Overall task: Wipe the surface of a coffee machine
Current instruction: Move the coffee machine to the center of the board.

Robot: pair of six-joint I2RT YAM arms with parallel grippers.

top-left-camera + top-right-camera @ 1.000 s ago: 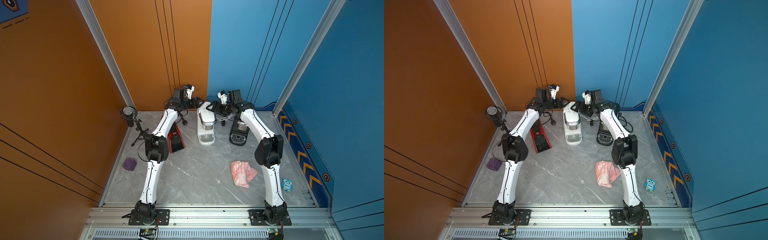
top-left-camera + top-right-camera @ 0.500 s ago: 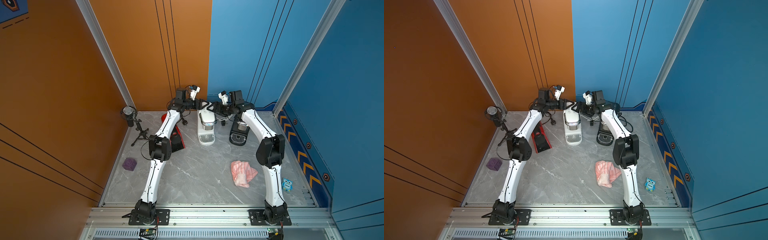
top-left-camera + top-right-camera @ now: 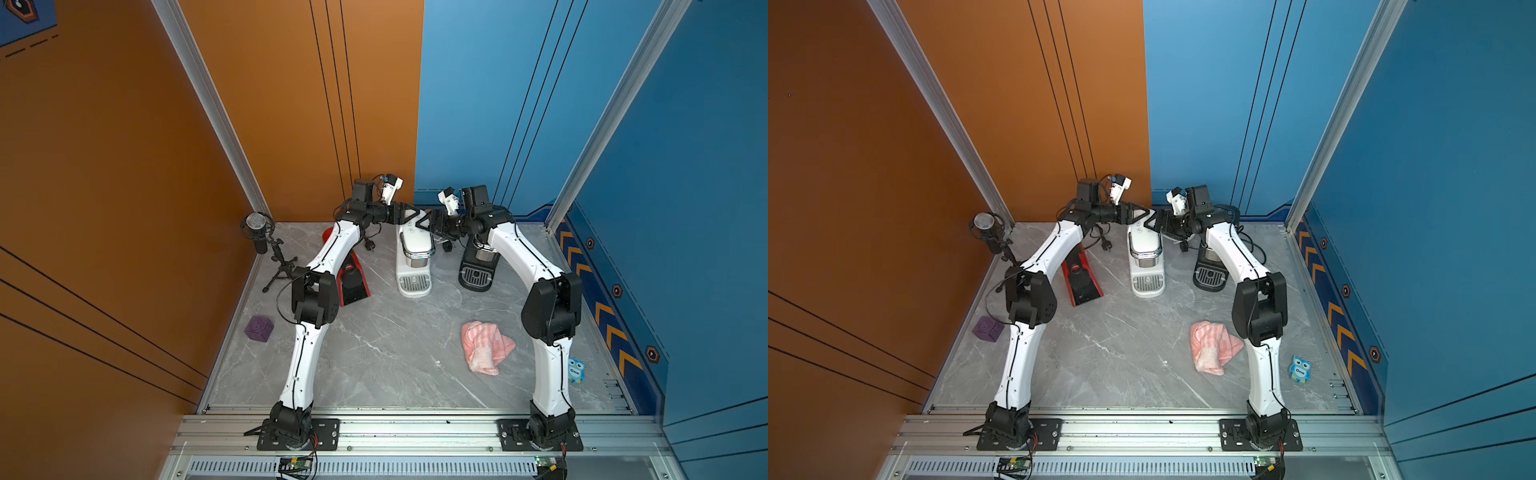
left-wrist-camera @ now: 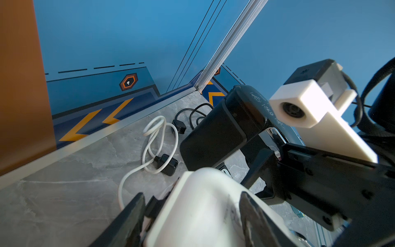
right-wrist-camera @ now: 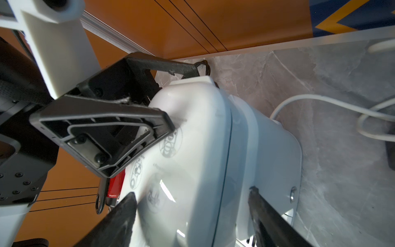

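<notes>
The grey marble table [image 3: 374, 374] carries a crumpled pink cloth [image 3: 486, 347] in its near right part, free of both grippers. A small blue owl toy [image 3: 576, 370] stands right of the right arm, by the right edge, and a purple cube [image 3: 259, 328] sits at the left edge.

Farther back, three machines stand in a row. A red machine [image 3: 353, 286] is partly hidden under the left arm, the white coffee machine [image 3: 413, 270] is in the middle, and a black coffee machine [image 3: 478, 274] is to its right. A microphone on a tripod [image 3: 259, 228] stands at the far left.

Both arms arch inward and meet over the far, upper end of the white coffee machine. The left gripper [image 4: 191, 195] has its jaws partly open with the machine's rounded top between them. The right gripper [image 5: 192, 192] straddles the same top from the opposite side, jaws wide. I cannot tell whether any pad presses on the shell.

Behind the machines, a white cable [image 4: 159, 119] and a black cable [image 4: 179, 128] lie looped on the table by the far wall.
</notes>
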